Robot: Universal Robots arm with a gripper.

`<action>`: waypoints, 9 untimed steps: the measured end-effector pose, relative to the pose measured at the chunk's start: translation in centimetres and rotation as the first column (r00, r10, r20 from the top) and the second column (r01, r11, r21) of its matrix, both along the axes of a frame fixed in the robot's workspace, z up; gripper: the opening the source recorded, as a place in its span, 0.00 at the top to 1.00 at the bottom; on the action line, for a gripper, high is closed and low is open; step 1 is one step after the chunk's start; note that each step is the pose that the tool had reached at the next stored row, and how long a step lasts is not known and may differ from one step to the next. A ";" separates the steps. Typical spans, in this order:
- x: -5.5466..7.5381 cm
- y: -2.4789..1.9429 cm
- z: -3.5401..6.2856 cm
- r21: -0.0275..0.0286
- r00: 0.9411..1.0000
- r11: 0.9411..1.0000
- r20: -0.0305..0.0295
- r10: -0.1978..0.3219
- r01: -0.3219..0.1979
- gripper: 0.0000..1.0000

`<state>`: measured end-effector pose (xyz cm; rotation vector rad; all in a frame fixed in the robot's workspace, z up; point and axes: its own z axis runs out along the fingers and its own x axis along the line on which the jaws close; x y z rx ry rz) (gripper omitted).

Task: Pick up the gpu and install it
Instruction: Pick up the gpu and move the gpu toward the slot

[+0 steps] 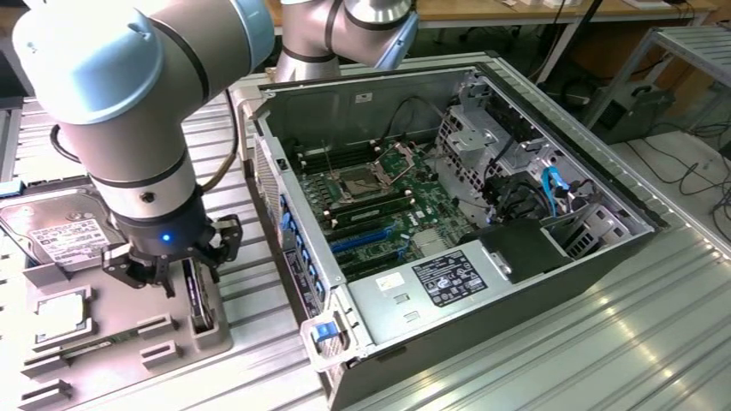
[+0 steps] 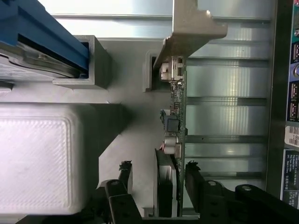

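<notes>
Here, the one pincer (image 1: 181,274) stands spread, its two fingers (image 2: 125,171) straddling the single upright gpu (image 2: 181,100).

The gpu (image 2: 181,107) is green with a silver bracket (image 2: 191,32), gripper (image 2: 159,170) black.

- Arm (image 1: 126,111): thick silver-grey tube segments, with rounded pale blue joint caps (image 1: 246,30).
- Wrist collar (image 1: 160,224): black, with a small glowing blue light (image 1: 163,238).
- Gripper (image 1: 183,278): black linkage; fingers (image 2: 192,182) matt black, with round pivot pins.
- Cable (image 1: 234,145): thin and black, seemingly the arm's own.
</notes>
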<state>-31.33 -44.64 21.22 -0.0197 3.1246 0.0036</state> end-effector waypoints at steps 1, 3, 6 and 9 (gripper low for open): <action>0.0 -0.04 -0.01 0.000 1.000 1.000 0.000 0.000 0.000 0.42; 0.1 -0.04 -0.03 0.000 1.000 1.000 0.000 0.000 0.000 0.51; 0.1 -0.04 -0.02 0.000 1.000 1.000 0.000 0.000 0.000 0.59; 0.2 -0.04 -0.03 0.000 1.000 1.000 0.000 0.000 0.000 0.72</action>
